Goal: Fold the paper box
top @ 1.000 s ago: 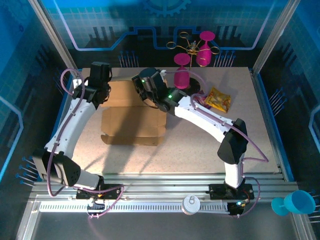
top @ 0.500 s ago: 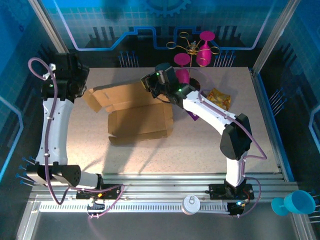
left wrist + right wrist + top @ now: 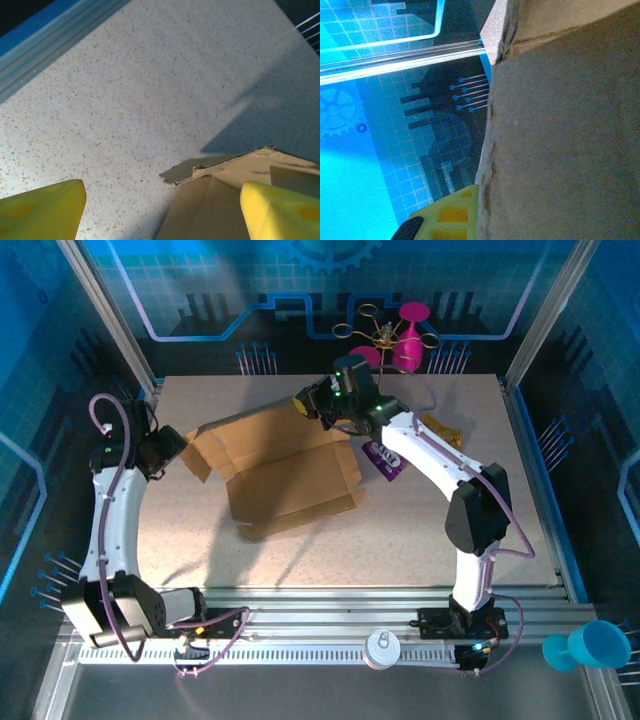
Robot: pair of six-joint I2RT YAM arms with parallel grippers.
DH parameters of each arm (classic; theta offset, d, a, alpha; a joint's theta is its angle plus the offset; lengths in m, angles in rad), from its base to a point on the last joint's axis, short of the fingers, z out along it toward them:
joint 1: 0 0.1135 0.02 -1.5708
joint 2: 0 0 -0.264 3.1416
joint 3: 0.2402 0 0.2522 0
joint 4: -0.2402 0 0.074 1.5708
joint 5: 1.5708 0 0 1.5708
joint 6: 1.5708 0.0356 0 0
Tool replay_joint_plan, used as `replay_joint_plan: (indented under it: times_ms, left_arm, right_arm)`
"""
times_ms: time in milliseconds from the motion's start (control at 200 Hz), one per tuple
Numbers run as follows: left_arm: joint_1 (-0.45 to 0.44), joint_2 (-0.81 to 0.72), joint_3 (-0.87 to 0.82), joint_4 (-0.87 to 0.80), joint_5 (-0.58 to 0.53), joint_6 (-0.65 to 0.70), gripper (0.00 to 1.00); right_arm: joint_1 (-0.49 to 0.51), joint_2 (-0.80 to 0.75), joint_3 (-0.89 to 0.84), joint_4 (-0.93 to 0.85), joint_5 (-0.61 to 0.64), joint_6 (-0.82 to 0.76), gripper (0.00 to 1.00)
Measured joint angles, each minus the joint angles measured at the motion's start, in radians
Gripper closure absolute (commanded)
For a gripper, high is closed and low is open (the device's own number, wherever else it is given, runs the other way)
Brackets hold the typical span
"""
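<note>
The paper box [image 3: 290, 475] is a plain brown cardboard sheet, partly folded, lying at a slant in the middle of the table with its far panel raised. My right gripper [image 3: 314, 406] is shut on that raised far edge. In the right wrist view the cardboard [image 3: 565, 135] covers the right side, one yellow finger [image 3: 447, 215] presses against its edge and the other finger is hidden behind it. My left gripper [image 3: 166, 450] stands open just left of the box's left flap. In the left wrist view the torn flap corner [image 3: 220, 192] lies between the wide-apart yellow fingers [image 3: 277, 210], untouched.
A purple snack packet [image 3: 386, 459] lies right of the box, under the right arm. A yellow packet [image 3: 441, 429] sits farther right. Magenta goblets [image 3: 410, 332] and a gold stand are at the back edge. A blue cup [image 3: 590, 646] rests outside the front right rail.
The right gripper has carried the box's far edge to the right, sliding and turning the box. The left arm has drawn back to the left, away from the box's far left part.
</note>
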Motion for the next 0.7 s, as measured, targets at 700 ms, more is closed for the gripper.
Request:
replay_joint_plan:
  times_ms: [700]
  left_arm:
    - [0.023,-0.123,-0.186,0.13,0.208,0.146,0.3]
  right_arm:
    - [-0.046,-0.025,-0.102,0.023,-0.107,0.004,1.0]
